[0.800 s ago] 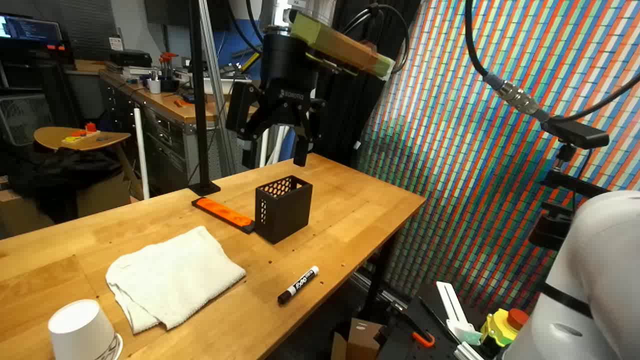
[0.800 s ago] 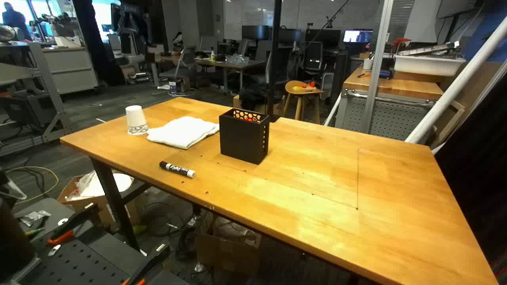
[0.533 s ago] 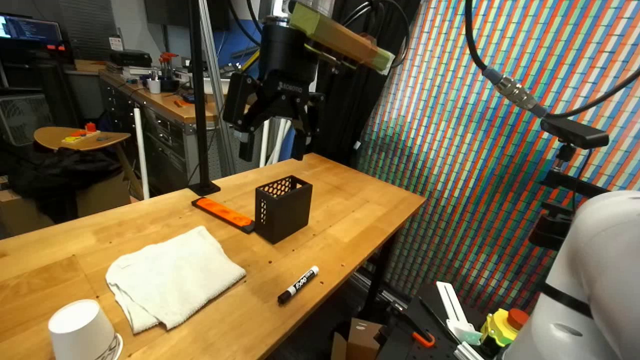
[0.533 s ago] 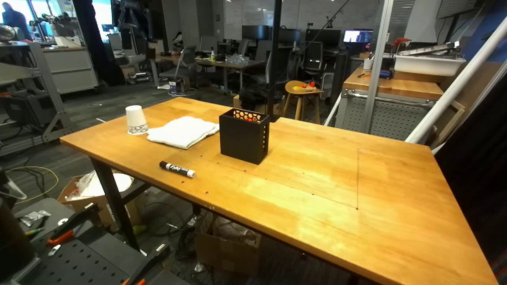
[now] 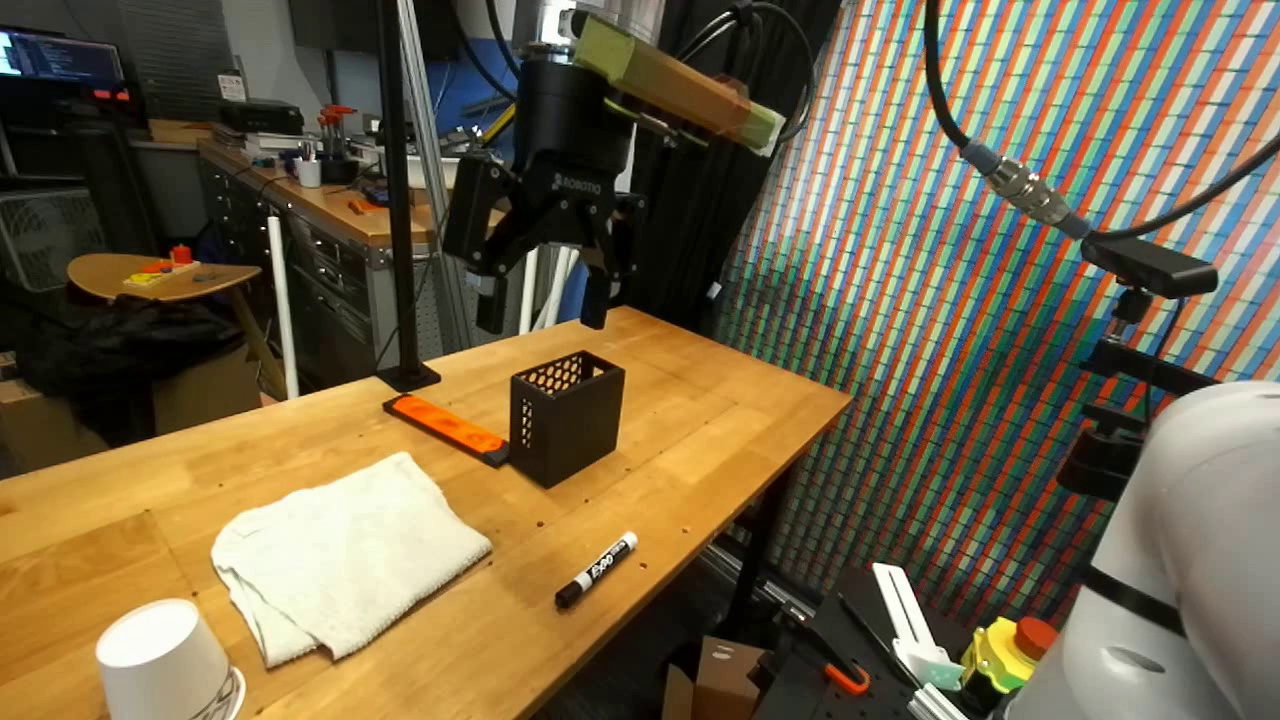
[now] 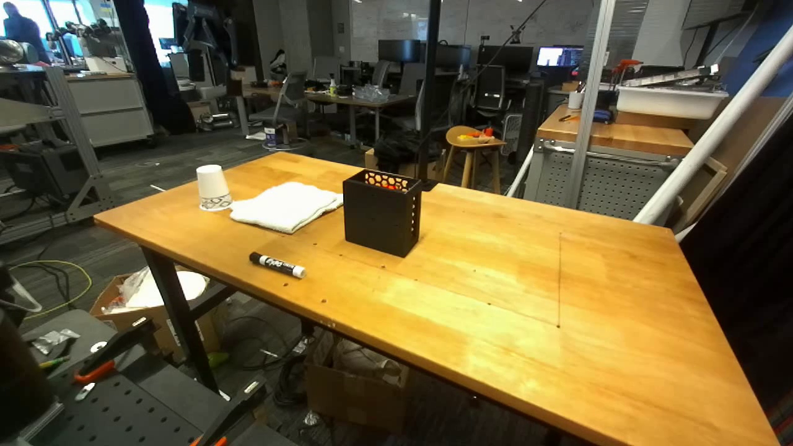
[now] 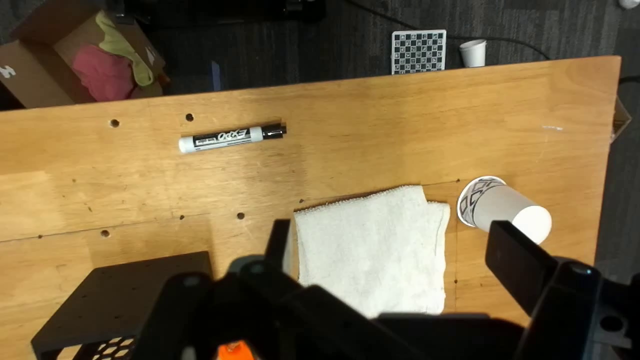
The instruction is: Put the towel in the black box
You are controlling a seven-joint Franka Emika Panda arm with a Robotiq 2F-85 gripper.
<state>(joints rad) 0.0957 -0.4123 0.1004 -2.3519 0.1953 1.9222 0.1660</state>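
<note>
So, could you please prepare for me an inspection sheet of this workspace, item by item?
Surface: wooden table, with small holes.
Job's things: towel folded on the table, outside the box, which stands upright, open at the top.
Clutter: cup upside down beside the towel, apart from it; marker lying near the table's edge; orange bar by the box.
Claw: open, above the table, nothing held.
Cables: black cable hanging before the striped backdrop; yellow cable on the floor.
Surroundings: carton under the table; stool beyond it in both exterior views.
</note>
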